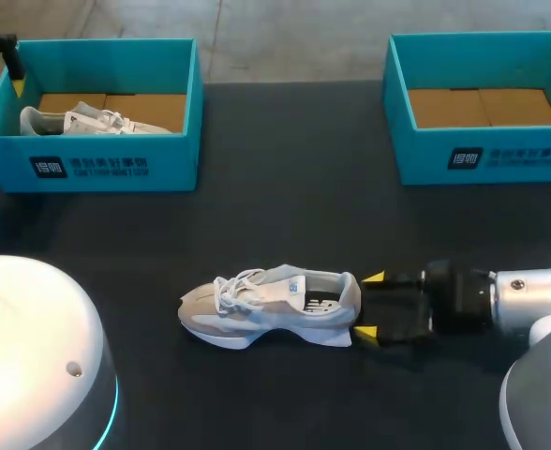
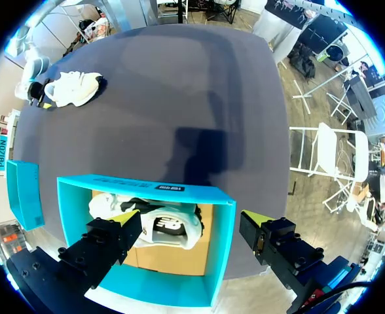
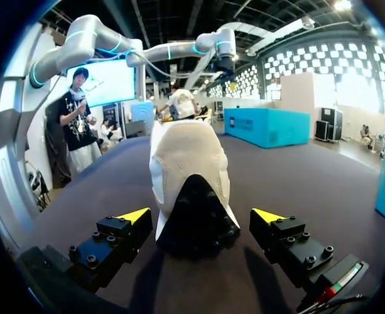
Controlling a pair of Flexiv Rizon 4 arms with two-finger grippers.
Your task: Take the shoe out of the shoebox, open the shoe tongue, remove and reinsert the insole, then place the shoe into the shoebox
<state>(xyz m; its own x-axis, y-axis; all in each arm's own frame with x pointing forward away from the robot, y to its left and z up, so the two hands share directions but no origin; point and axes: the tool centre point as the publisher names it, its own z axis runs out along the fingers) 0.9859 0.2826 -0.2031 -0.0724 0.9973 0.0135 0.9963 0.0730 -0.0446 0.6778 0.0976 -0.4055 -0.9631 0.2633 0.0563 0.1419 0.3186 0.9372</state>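
A white and beige shoe (image 1: pixel 271 305) lies on its sole in the middle of the dark table, toe to the left. My right gripper (image 1: pixel 371 306) is open at its heel, one yellow tip on each side. In the right wrist view the heel (image 3: pixel 191 176) stands between the spread fingers of the right gripper (image 3: pixel 202 217) with a gap on both sides. A second white shoe (image 1: pixel 88 120) lies in the left teal shoebox (image 1: pixel 97 164). My left gripper (image 2: pixel 189 222) hangs open above that shoebox (image 2: pixel 146 186), over the shoe (image 2: pixel 163 229) inside.
An empty teal shoebox (image 1: pixel 486 155) with a cardboard floor stands at the back right. My left arm's white base (image 1: pixel 32 356) fills the front left corner. Bare table lies between the two boxes and in front of the middle shoe.
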